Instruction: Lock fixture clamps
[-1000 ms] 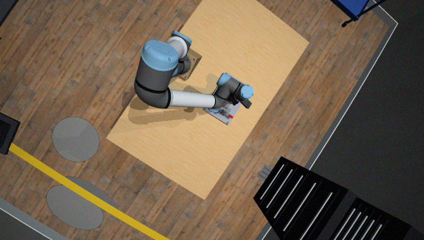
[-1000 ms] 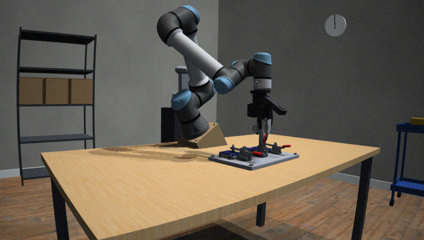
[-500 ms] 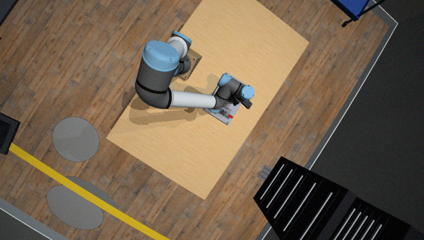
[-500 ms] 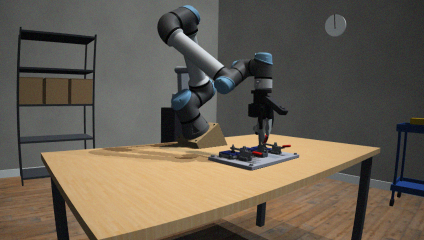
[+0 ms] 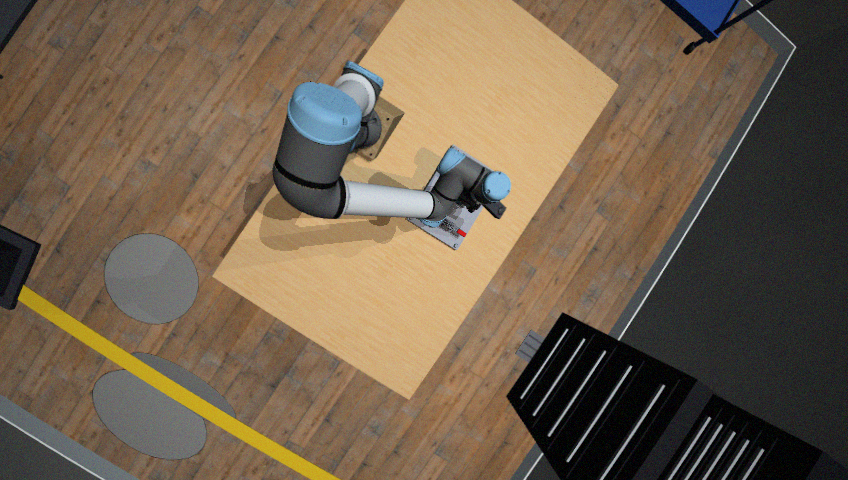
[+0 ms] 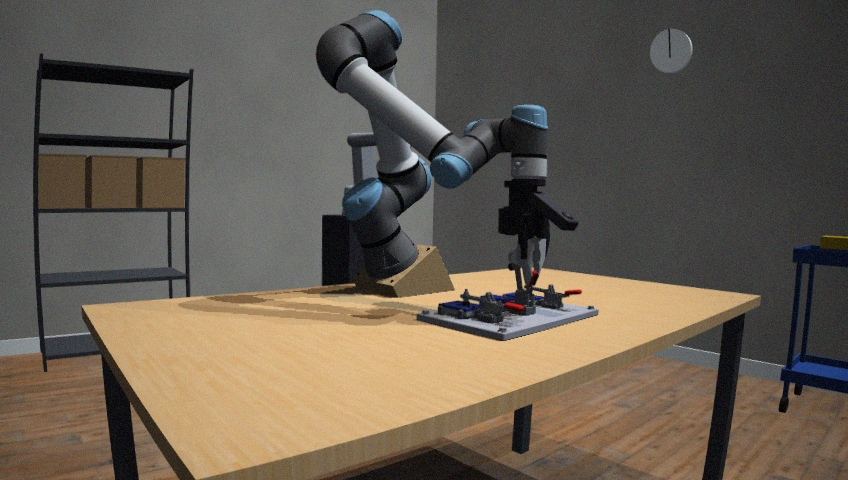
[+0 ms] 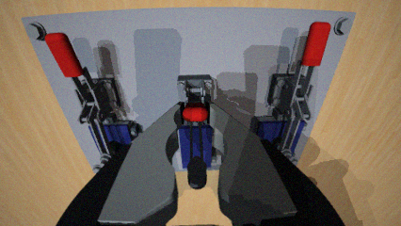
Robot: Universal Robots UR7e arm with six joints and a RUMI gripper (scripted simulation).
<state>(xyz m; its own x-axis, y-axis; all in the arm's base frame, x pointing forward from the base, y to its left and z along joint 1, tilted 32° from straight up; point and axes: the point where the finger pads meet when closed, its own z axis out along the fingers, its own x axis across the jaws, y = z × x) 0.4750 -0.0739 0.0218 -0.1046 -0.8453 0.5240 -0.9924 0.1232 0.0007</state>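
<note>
The middle clamp's handle (image 7: 194, 113), with its red grip, is what I have clenched in the pincer (image 7: 195, 141); on my wrist view the two grey fingers converge on either side of it and the grip points nearly straight at the camera. From the exterior view the pincer (image 6: 527, 261) hangs straight down over the fixture (image 6: 550, 318), and this handle (image 6: 533, 277) stands close to upright between the fingers.

To either side I see the other two clamps. The left clamp's handle (image 7: 63, 55) lies low, its red grip reaching toward the far left corner of the grey plate. The right clamp's handle (image 7: 315, 43) also lies low, aimed at the far right corner. Blue parts (image 7: 115, 133) sit under each clamp's bar; whether those bars rest flat I cannot tell.

The fixture (image 5: 452, 240) sits on the wooden bench (image 5: 505, 89), near its middle and toward the edge away from the arm's wedge-shaped base (image 6: 437, 273). A shelf rack (image 6: 39, 178) with cardboard boxes (image 6: 111, 181) stands by the wall, and a blue cart (image 6: 797, 309) is at the right.
</note>
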